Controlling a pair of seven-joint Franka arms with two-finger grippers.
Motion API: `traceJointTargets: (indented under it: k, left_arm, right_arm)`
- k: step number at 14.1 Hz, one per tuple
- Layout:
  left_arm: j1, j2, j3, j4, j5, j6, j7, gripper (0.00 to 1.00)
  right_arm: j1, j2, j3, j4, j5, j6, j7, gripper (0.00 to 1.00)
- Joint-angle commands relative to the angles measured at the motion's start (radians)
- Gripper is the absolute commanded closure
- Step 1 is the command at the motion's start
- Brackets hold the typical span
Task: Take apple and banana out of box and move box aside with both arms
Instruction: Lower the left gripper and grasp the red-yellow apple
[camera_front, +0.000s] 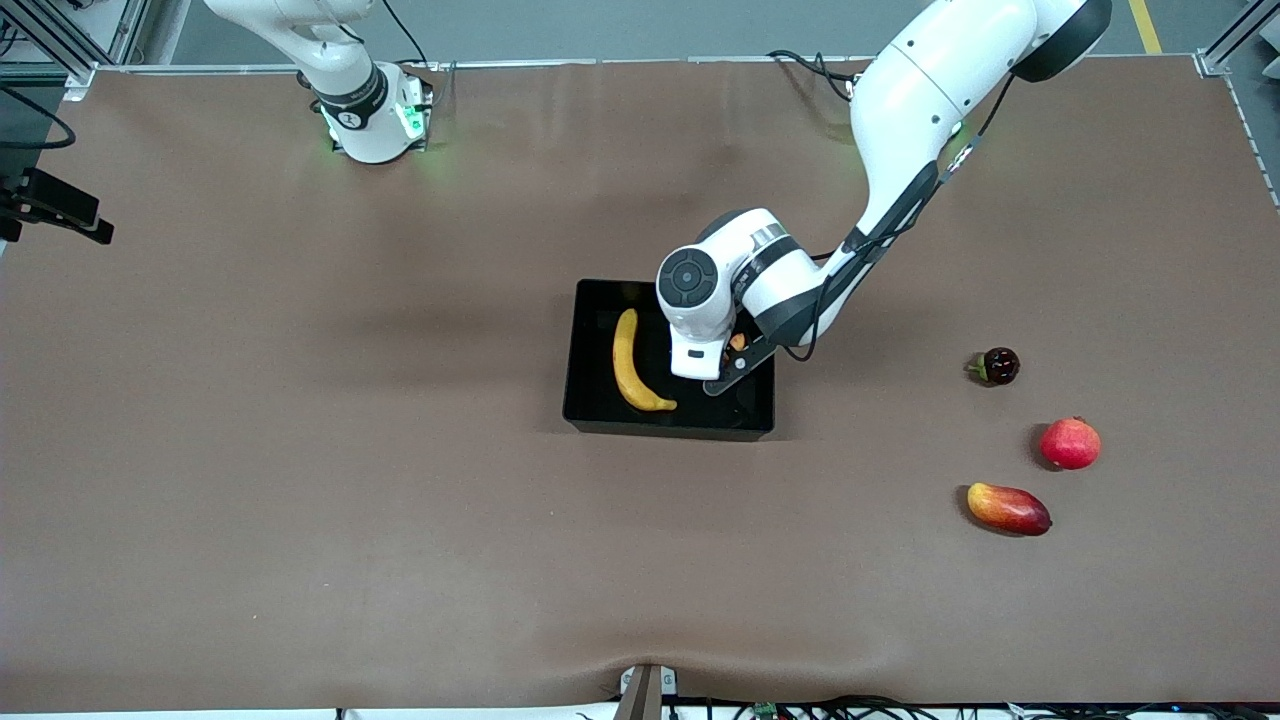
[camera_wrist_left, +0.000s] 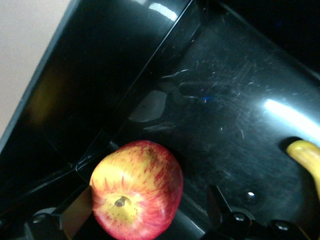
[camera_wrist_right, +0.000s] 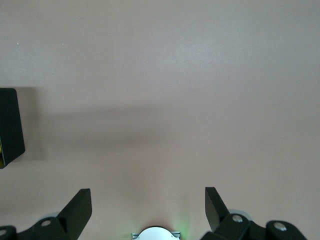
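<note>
Fruit sits in the black box (camera_front: 590, 400) in the middle of the brown counter (camera_front: 300, 450): the banana (camera_front: 632, 364) lies on the box floor, and the apple (camera_wrist_left: 136, 189) rests in a corner. Left gripper (camera_wrist_left: 145, 212) is low over the apple, its jaws spread wide on both sides of it, not pinching. Right gripper (camera_wrist_right: 148, 210) waits up high over bare counter, jaws spread too. Near the left arm's end lie a mango (camera_front: 1008, 509), a pomegranate (camera_front: 1070, 443) and a small dark fruit (camera_front: 998, 366).

A robotics lab is indicated: a table (camera_front: 300, 450) covered in brown cloth is framed by aluminium rails (camera_front: 60, 40), two white arm bases (camera_front: 375, 115) are mounted along its edge, and cables (camera_front: 820, 708) are trailed beside it.
</note>
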Motion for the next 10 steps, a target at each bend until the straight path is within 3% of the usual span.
traceJointTargets:
  k: [1, 6, 7, 8, 9, 10]
  left_arm:
    - [0.001, -0.011, -0.001, -0.028, 0.025, 0.021, -0.034, 0.00]
    - [0.009, -0.008, -0.001, -0.031, 0.025, 0.009, -0.034, 0.00]
    - [0.005, -0.006, -0.001, -0.031, 0.025, 0.009, -0.032, 0.19]
    - [0.011, -0.006, -0.001, -0.030, 0.023, 0.007, -0.032, 0.78]
    - [0.012, -0.012, -0.001, -0.025, 0.023, 0.004, -0.032, 1.00]
    - [0.010, -0.021, -0.001, -0.015, 0.022, -0.011, -0.034, 1.00]
  right_arm:
    - [-0.015, -0.004, 0.008, -0.002, 0.011, -0.001, -0.013, 0.00]
    - [-0.015, -0.004, 0.008, -0.002, 0.011, -0.001, -0.013, 0.00]
    - [-0.019, -0.004, 0.008, -0.003, 0.011, -0.001, -0.014, 0.00]
    - [-0.023, -0.003, 0.008, -0.003, 0.012, -0.001, -0.014, 0.00]
    - [-0.022, -0.003, 0.008, -0.003, 0.012, -0.001, -0.013, 0.00]
    - [-0.022, -0.003, 0.010, -0.003, 0.012, -0.001, -0.013, 0.00]
